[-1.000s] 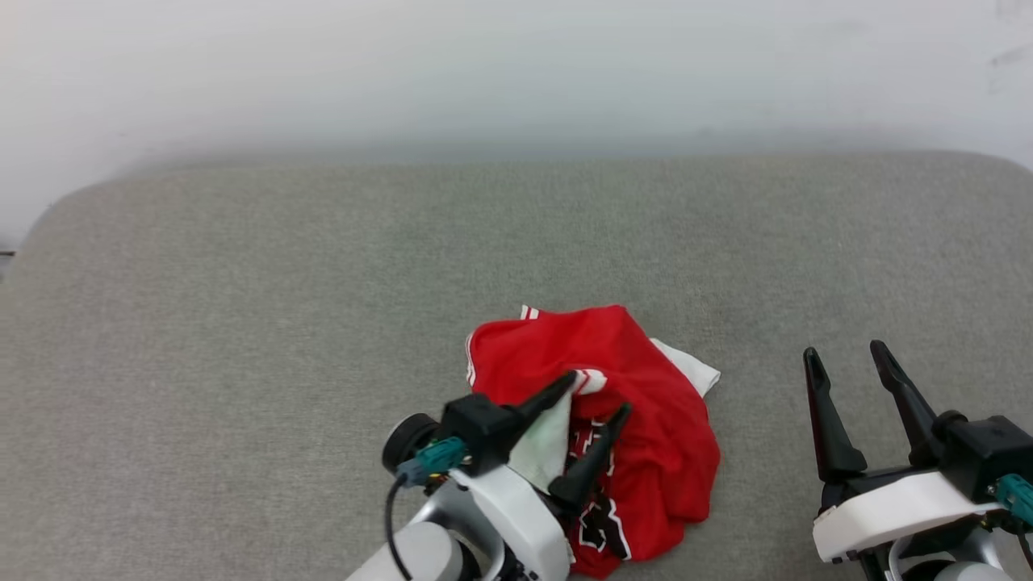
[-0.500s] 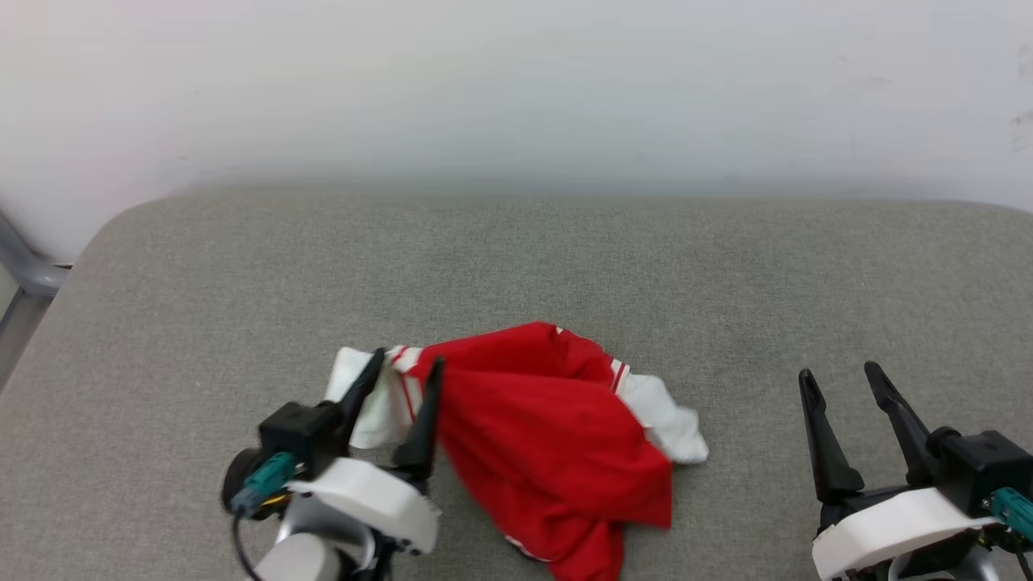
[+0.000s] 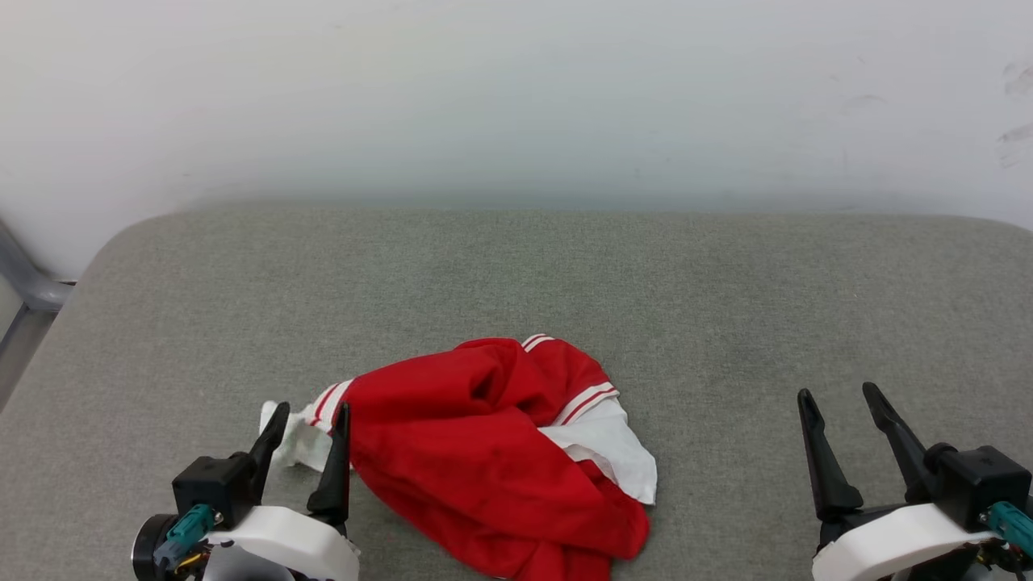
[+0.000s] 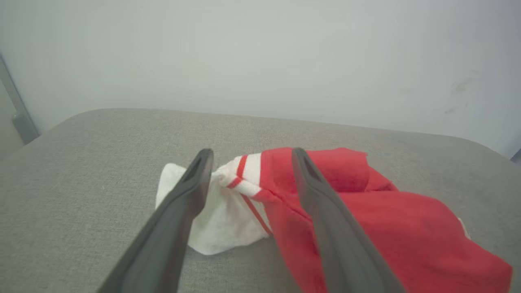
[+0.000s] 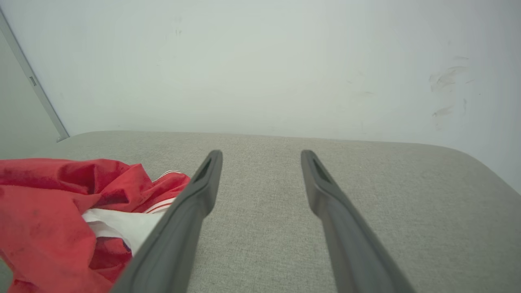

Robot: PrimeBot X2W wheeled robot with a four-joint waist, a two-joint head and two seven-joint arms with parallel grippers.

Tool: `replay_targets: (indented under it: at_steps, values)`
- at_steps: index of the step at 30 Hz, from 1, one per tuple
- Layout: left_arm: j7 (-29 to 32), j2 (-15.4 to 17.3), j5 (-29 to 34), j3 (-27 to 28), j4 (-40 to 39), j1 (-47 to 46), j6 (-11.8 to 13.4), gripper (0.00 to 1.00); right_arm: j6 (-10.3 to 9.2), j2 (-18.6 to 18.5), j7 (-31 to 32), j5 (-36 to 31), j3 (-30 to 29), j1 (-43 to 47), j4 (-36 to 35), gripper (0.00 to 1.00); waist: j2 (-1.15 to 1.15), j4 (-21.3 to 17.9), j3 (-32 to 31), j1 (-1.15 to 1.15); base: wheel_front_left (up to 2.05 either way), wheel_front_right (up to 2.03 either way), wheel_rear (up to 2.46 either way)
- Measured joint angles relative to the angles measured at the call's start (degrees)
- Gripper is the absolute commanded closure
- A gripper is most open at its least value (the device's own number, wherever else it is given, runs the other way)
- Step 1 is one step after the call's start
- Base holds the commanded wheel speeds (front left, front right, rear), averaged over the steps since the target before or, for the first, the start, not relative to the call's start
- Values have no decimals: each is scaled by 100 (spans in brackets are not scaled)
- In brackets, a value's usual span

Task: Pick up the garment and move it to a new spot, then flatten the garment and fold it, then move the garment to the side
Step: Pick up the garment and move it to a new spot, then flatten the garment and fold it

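The garment (image 3: 484, 452) is a crumpled red jersey with white sleeve panels and red-and-white striped trim, lying near the front middle of the grey padded surface (image 3: 516, 274). Its number and lettering are hidden. My left gripper (image 3: 313, 411) is open at the garment's left end. A white sleeve (image 4: 220, 215) with striped trim lies between and beyond its fingers, and in the left wrist view the left gripper (image 4: 251, 154) has the red cloth (image 4: 386, 219) to its right. My right gripper (image 3: 838, 395) stands open and empty well to the right of the garment. In the right wrist view the right gripper (image 5: 260, 154) has the garment (image 5: 49, 211) at its left.
The grey surface has rounded far corners and ends at a white wall (image 3: 516, 97). A grey metal post (image 3: 24, 290) stands off the far left corner. Bare grey cloth stretches behind the garment and between it and my right gripper.
The left gripper has swung left and drawn back, and the head view has shifted. The garment now stretches leftward with a white sleeve out, and its black lettering no longer shows. The right gripper kept its pose.
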Motion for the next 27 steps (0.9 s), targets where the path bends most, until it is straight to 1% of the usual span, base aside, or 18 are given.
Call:
replay_targets:
  at_steps: [14, 18, 22, 27]
  values:
    - [-4, -46, 152, 126, -176, 103, 19, 0, -1, 0, 56, 29, -1, 21, 12, 0, 0, 40, -68, 0, 0, 0, 0]
    - [-5, -67, 236, 140, -247, 92, 7, 0, 0, 0, 246, 75, -42, 51, 157, 0, 0, 95, -49, 0, 0, 0, 0]
    - [-10, -121, 309, 111, -314, -18, -35, 0, -1, -2, 849, 59, -23, 35, 497, 0, 0, 229, 1, 0, 0, 0, 0]
    - [-21, -237, 409, 65, -381, -137, -126, 0, -1, -1, 1887, 96, 189, -241, 878, 0, 0, 488, 83, 0, 0, 0, 0]
